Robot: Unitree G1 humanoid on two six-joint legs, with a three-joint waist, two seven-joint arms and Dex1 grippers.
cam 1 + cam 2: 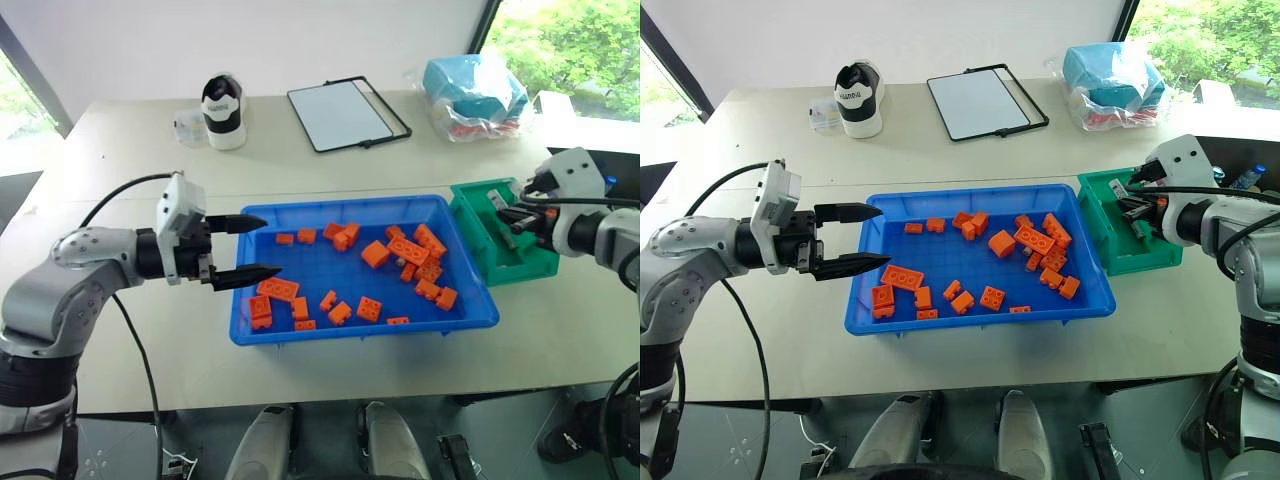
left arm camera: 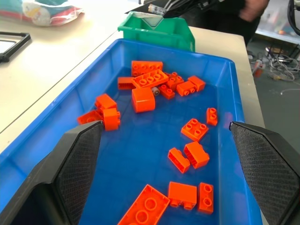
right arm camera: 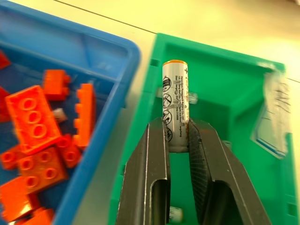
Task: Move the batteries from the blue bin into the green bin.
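Right tool (image 3: 177, 140) clenched on battery (image 3: 175, 101), poised over green bin (image 3: 220, 84) for drop. Left tool (image 1: 240, 247) gaping at blue bin (image 1: 250, 325) edge, ready for next pick.

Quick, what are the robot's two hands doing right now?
Left gripper: open, holding nothing, by the blue bin.
Right gripper: shut on a battery, over the green bin.
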